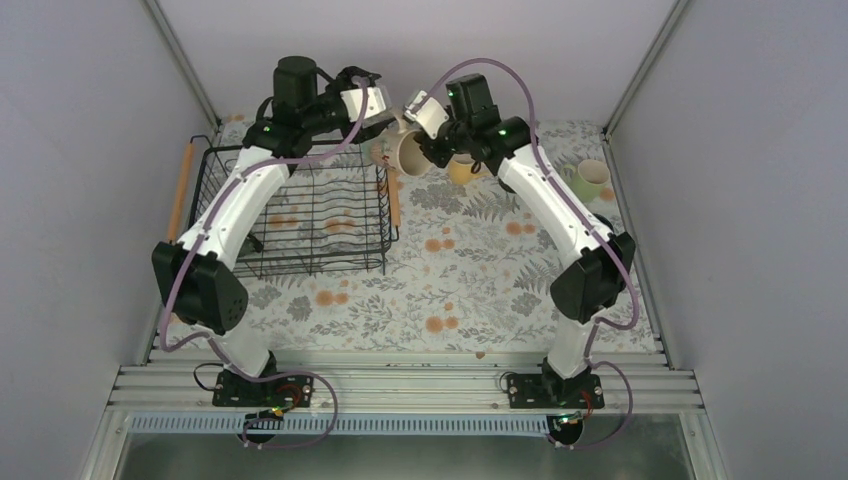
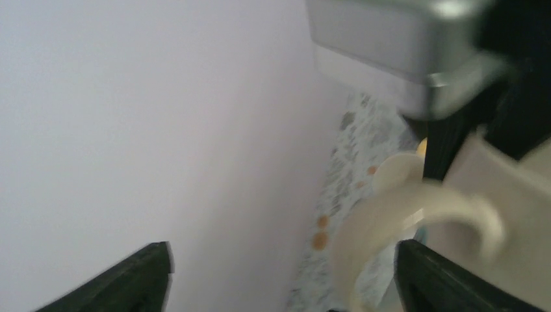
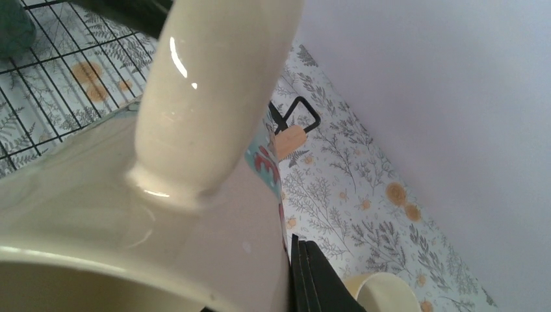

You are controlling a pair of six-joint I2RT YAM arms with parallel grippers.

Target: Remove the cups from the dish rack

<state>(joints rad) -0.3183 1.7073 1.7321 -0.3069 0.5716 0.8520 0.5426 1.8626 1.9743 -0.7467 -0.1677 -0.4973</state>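
Mid-handover, judging by the poses: the left gripper [image 2: 286, 276] stands apart, and the right gripper [image 1: 428, 128] is clamped on the cream patterned mug [image 1: 410, 152], aloft at two o'clock of the dish rack [image 1: 310, 270]. Next, it likely needs setting down rightward.

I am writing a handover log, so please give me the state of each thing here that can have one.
left gripper: jaws open
right gripper: jaws shut on cream mug
cream mug: held off the table, tilted
pale green mug: on the table, not held
yellow mug: on the table, partly hidden
dish rack: upright on the table
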